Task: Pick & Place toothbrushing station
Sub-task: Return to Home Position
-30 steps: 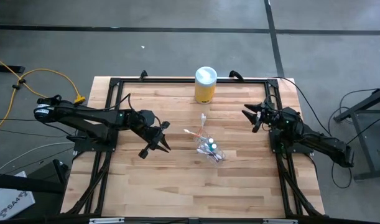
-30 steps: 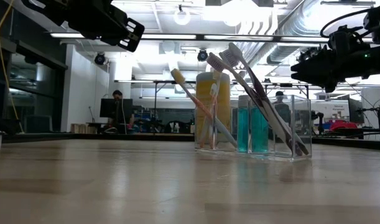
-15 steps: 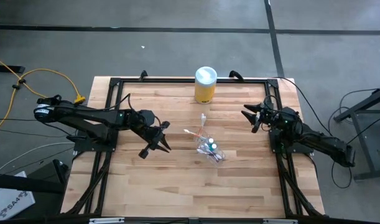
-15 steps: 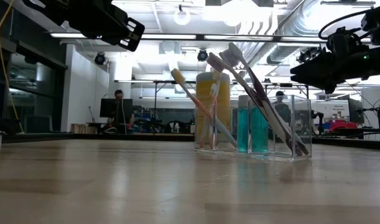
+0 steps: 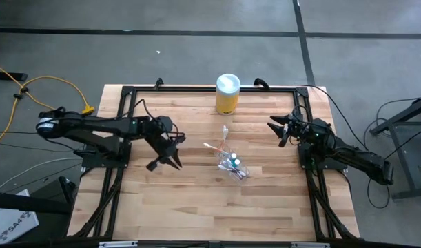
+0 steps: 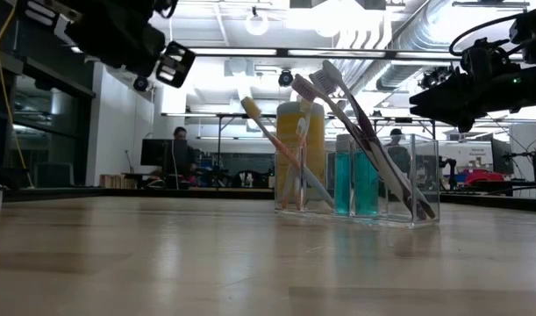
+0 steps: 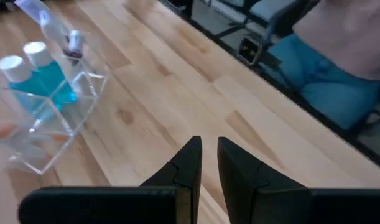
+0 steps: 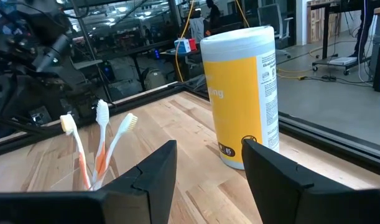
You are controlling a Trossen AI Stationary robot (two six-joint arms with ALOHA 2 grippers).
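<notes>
A: High view: where does the toothbrushing station stand?

B: Mid-table, at 6 o'clock from the yellow canister, its clear cup keeping the toothbrushes upright and slanted.

A: And the 2 claws?

B: The left gripper, at 9 o'clock from the station, hangs nearly pressed together, pinching nothing. The right gripper, near 2 o'clock, is partly open and empty, likely waiting.

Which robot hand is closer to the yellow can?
The right gripper: it hangs open beside the yellow can, while the left gripper is farther off.
</notes>
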